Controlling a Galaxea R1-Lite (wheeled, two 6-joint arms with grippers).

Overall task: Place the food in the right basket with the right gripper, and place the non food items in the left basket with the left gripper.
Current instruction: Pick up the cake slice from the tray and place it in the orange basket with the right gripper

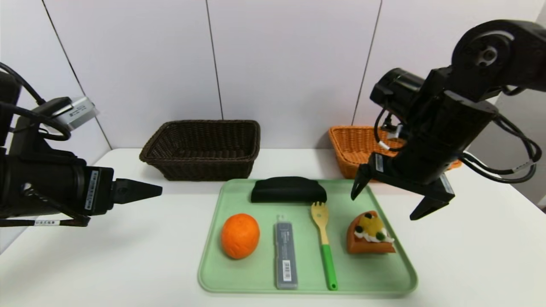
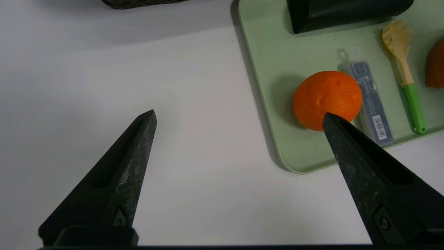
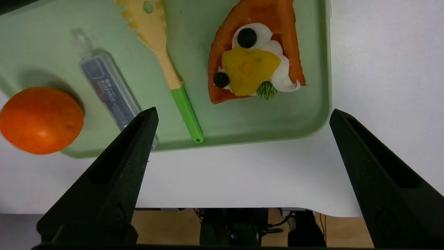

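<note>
My left gripper (image 2: 239, 113) hovers over the white table (image 1: 140, 251), left of the green tray (image 1: 307, 273); its jaws stand wide apart, gripping nothing. In the head view only one finger is plain; the left wrist view shows both. The left basket (image 1: 200, 166), dark brown, stands beyond the tray's left side, whole in the head view and reduced to a sliver of rim in the left wrist view.

On the tray, left to right, lie the orange fruit (image 1: 240, 236), the black pouch (image 1: 288, 190) along the far edge, the grey case (image 1: 286, 256), the pasta fork (image 1: 324, 245) and the tart slice (image 1: 370, 234). One finger covers part of the case in the right wrist view, which alone shows the fork's hole clearly. The left wrist view cuts off the tart slice.

My right gripper (image 1: 382, 208) hangs over the tray's right side, near the tart slice, jaws spread and unloaded. Behind its arm, the right basket (image 1: 347, 149), orange-tan, is partly hidden; neither wrist view shows it.
</note>
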